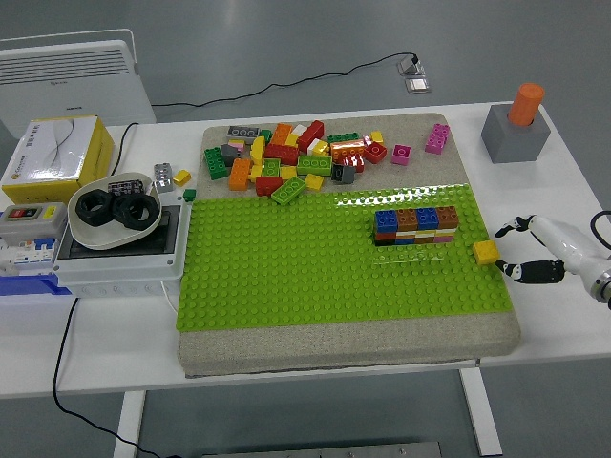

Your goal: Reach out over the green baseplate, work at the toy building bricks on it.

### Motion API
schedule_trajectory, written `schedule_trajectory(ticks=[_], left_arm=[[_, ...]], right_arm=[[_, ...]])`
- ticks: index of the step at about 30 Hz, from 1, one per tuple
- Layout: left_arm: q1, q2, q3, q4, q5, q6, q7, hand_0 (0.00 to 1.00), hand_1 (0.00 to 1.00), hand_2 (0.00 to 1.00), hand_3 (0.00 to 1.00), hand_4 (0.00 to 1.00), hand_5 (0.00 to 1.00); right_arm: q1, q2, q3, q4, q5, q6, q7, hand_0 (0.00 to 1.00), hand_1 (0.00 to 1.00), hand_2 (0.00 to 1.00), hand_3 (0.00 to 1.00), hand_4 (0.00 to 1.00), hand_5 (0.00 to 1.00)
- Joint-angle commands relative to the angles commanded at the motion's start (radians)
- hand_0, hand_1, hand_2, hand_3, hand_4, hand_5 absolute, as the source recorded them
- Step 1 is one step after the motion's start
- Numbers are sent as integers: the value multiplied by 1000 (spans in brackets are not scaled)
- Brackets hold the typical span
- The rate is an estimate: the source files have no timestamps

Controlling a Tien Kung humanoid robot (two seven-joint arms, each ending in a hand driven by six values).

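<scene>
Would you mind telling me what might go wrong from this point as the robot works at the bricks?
1. The open right robot hand sits beside the yellow brick at the green baseplate edge; a reach could knock the brick off.
2. The stacked brick wall lies just past the brick; an overshoot might topple it.
</scene>
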Motion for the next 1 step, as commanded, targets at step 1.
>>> schedule_trajectory(ticks=[1], left_arm=[[0,0,-1,0,1,0,0,621,497,609,733,998,998]], right_arm=[[4,0,-4,-1,0,0,0,853,824,826,686,698,202]])
